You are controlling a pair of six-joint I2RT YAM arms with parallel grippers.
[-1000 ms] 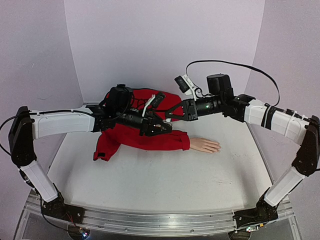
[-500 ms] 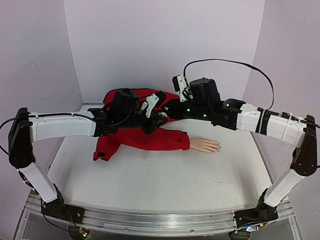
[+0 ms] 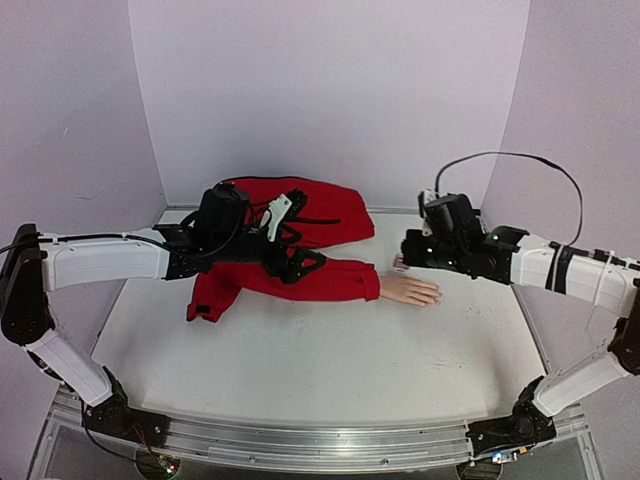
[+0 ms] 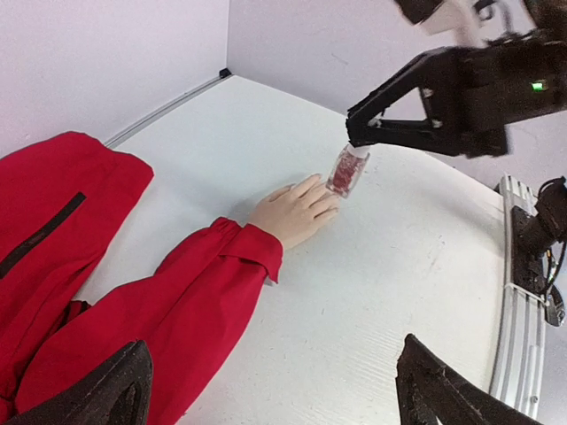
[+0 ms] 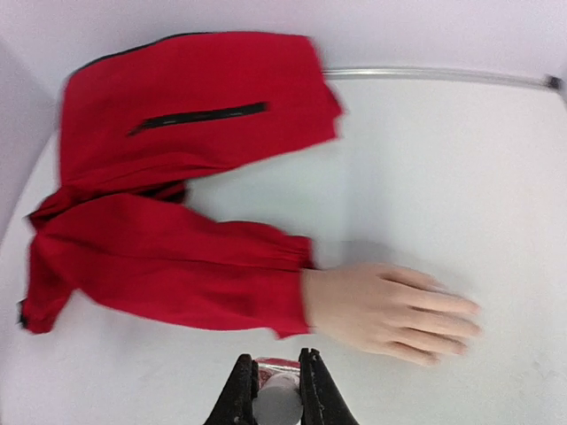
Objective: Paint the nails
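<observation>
Our right gripper point(image 4: 353, 142) point(image 5: 277, 390) point(image 3: 404, 262) is clamped on the white cap of a small bottle point(image 4: 344, 171) point(image 5: 277, 400), whose glass body with red contents hangs below the jaws, a little tilted. The small bottle is held up in the air, well above the mannequin hand point(image 3: 410, 291) point(image 4: 292, 211) point(image 5: 390, 312) and the white table point(image 3: 300, 370). Our left gripper point(image 4: 279, 390) point(image 3: 305, 265) stands wide open with nothing between its fingers, above the red sleeve point(image 3: 325, 281) point(image 4: 195, 301) point(image 5: 177, 266), well apart from the hand on its wrist side. The hand lies flat, palm down, its long axis running across the table in line with the sleeve. The fingers point away from the cuff toward our right arm's side. The nails point(image 5: 469, 328) are at those fingertips, the end of the hand farthest from the sleeve; they are too small for us to make out their surface or colour. Beyond the cuff the sleeve runs back from the hand into a crumpled red jacket point(image 3: 315, 210) point(image 5: 195, 115) with a black zip, lying toward the back wall.
</observation>
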